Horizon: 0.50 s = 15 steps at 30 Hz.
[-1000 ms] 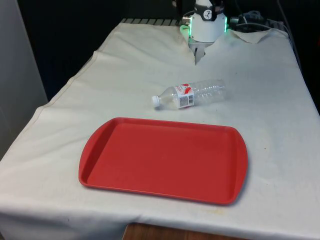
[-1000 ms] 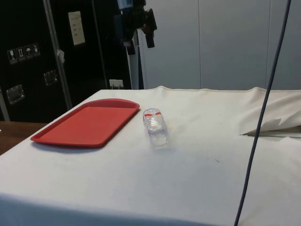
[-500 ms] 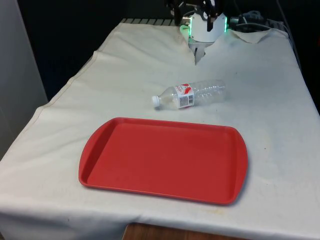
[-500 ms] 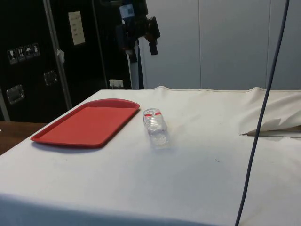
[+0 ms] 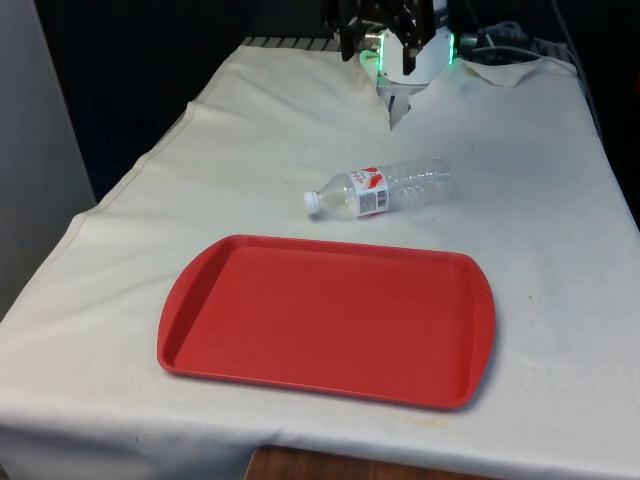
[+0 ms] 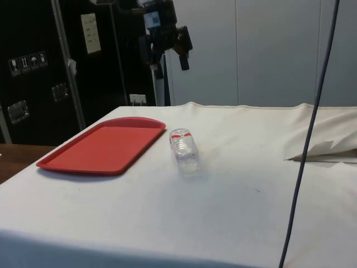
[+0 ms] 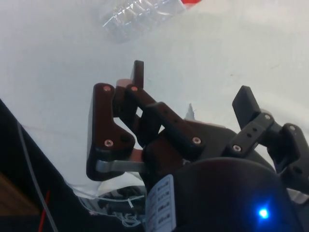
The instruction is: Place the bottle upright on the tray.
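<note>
End effector (image 6: 169,57) hung high over the tabletop's (image 5: 250,150) far end, well above and apart from everything on the cloth; the two fingers (image 7: 137,77) stood spread apart with nothing between them, so it was open and empty. In the front view it sat at the top edge (image 5: 385,35), fingers pointing down, well behind the bottle (image 5: 382,188). Bottle was a clear plastic one with a white cap and a red and white label, lying on its side on the white cloth, not upright. Cap pointed toward the front view's left, body toward the front view's right. It lay between the end effector and the red tray (image 5: 330,318), near the tray's far rim but not touching it, gap of cloth between. Side view had the bottle (image 6: 184,151) end-on, just beside the tray's (image 6: 106,146) far right corner, still on cloth. Wrist view caught the bottle's ribbed clear body (image 7: 140,12) past the fingertips, well apart from them, with a sliver of red next to it. Tray sat flat toward the near end of the tabletop, nothing on it. Cloth wrinkled and folded near the far right corner in the front view.
</note>
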{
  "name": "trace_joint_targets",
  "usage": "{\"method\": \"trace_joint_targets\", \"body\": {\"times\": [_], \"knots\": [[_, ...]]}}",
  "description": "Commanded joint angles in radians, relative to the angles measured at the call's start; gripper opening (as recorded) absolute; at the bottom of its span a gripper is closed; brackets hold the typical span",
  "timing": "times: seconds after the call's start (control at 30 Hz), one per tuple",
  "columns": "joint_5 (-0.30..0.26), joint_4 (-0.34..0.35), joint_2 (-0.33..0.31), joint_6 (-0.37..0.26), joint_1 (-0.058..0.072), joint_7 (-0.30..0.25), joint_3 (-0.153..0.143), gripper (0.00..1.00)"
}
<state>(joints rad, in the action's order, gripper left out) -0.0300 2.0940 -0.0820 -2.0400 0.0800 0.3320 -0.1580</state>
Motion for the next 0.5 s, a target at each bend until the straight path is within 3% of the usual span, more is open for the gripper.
{"method": "trace_joint_targets", "body": {"times": [0.0,0.47], "knots": [[-0.008,-0.005,-0.006,-0.003,-0.002,0.003,-0.002,1.0],[-0.026,-0.013,-0.026,-0.008,-0.003,0.045,-0.016,1.0]]}}
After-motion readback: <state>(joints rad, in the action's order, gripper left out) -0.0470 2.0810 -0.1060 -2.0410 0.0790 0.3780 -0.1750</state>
